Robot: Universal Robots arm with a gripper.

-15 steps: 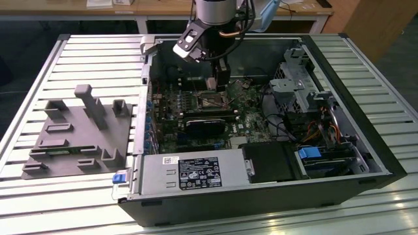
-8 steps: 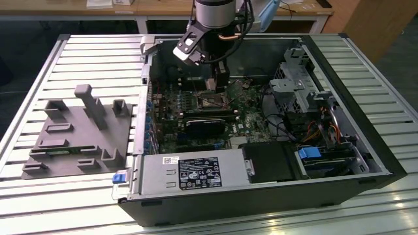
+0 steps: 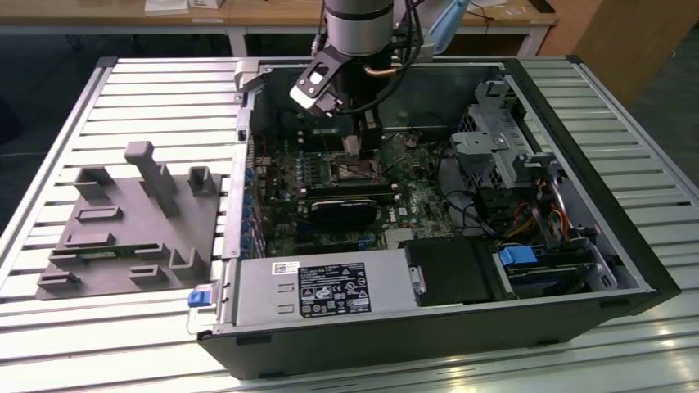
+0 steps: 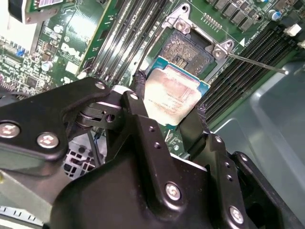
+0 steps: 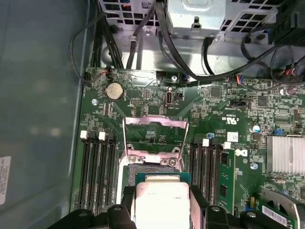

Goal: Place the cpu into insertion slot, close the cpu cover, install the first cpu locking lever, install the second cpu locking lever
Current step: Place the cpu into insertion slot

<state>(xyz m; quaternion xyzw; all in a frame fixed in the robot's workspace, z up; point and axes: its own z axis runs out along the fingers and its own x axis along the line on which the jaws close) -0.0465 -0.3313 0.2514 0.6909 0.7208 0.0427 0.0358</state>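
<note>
My gripper point(image 4: 169, 102) is shut on the cpu point(image 4: 172, 95), a flat square chip with a pale silver top, clamped by its two opposite edges between black fingers point(image 4: 137, 90). It hangs tilted just above the insertion slot point(image 4: 188, 47), a dark square socket in the green board. In the first wrist view the cpu point(image 5: 161, 198) sits in the gripper point(image 5: 162, 205) just short of the insertion slot point(image 5: 150, 168). The cpu cover point(image 5: 155, 121), a silver frame, stands raised open behind it. A thin locking lever point(image 4: 259, 63) sticks out beside the socket. In the exterior view the gripper point(image 3: 355, 147) is low inside the case, over the insertion slot point(image 3: 352, 170).
The open computer case point(image 3: 611, 246) lies on a slatted table. Long black memory slots point(image 5: 97, 167) flank the socket, and cables point(image 5: 143, 38) hang behind the board. A black module point(image 3: 344, 211), power supply point(image 3: 317, 286) and drive cage point(image 3: 492, 139) surround it. A grey fixture plate point(image 3: 131, 221) lies at the exterior view's left.
</note>
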